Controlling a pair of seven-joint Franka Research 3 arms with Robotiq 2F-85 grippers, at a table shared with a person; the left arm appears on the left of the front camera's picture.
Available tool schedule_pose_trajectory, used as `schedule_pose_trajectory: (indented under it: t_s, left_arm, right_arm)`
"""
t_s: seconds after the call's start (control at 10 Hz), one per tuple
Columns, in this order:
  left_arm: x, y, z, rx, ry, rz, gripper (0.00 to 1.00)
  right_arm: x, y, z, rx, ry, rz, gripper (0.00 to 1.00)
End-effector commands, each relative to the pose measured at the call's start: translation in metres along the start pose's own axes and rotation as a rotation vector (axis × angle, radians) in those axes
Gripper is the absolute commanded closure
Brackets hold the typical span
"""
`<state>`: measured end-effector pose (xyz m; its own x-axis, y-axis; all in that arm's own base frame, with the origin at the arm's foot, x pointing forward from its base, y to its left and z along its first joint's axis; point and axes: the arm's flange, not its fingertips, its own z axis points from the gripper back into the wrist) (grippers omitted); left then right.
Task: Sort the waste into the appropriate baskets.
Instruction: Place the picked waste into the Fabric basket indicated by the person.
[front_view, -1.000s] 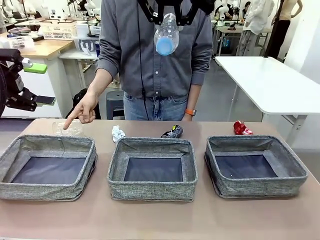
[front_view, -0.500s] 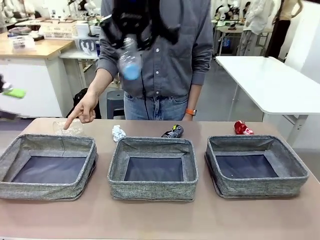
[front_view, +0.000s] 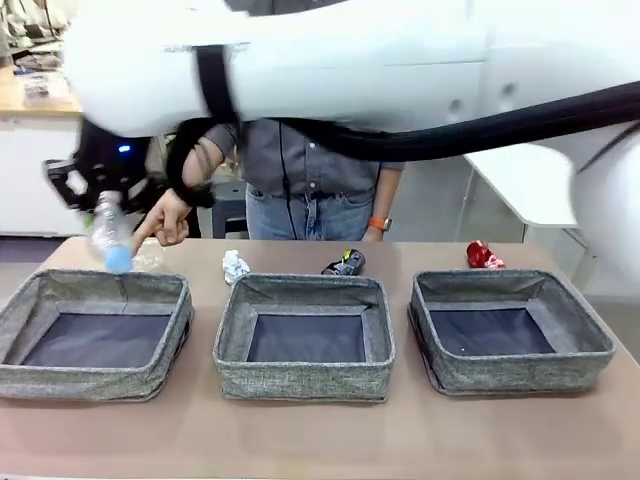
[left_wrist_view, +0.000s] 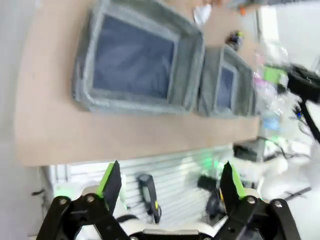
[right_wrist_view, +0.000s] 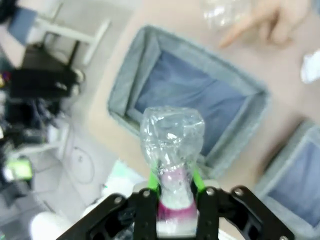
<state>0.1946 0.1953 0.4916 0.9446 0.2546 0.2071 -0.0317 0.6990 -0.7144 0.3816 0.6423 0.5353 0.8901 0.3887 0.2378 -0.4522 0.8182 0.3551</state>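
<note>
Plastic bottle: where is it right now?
Front view, far left: the plastic bottle hangs cap-down in the right gripper, over the far rim of the left basket, beside the person's hand.

clear bottle (front_view: 106, 228): cap-down above left basket (front_view: 90, 381) | paper ball (front_view: 236, 267), black can (front_view: 345, 263): behind middle basket (front_view: 305, 382) | red can (front_view: 483, 256): behind right basket (front_view: 520, 376)

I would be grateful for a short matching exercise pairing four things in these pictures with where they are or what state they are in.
Column one:
1. plastic bottle
2. red can
3. paper ball
4. left gripper

Column two:
A. on the table behind the right basket
B. open, holding nothing
C. clamped in the right gripper
D. on the table behind the middle basket

Pairs: 1-C, 2-A, 3-D, 4-B.
</note>
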Motion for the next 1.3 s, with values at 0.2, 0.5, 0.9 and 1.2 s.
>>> schedule_pose_trajectory:
  t_s: [0.2, 0.5, 0.9, 1.2]
  left_arm:
    - [0.009, -0.003, 0.002, 0.042, -0.052, 0.010, 0.00]
    - [0.009, -0.003, 0.002, 0.042, -0.052, 0.010, 0.00]
    - [0.009, -0.003, 0.002, 0.042, -0.052, 0.010, 0.00]
    - [0.009, -0.003, 0.002, 0.042, -0.052, 0.010, 0.00]
  right_arm:
    - [-0.003, -0.008, 0.024, -0.010, -0.038, 0.052, 0.75]
    - [0.010, 0.015, -0.024, 0.049, -0.079, 0.236, 0.75]
    - [0.012, -0.002, -0.119, 0.058, -0.082, 0.529, 0.75]
    - [0.012, -0.009, -0.130, 0.118, -0.115, 0.622, 0.75]
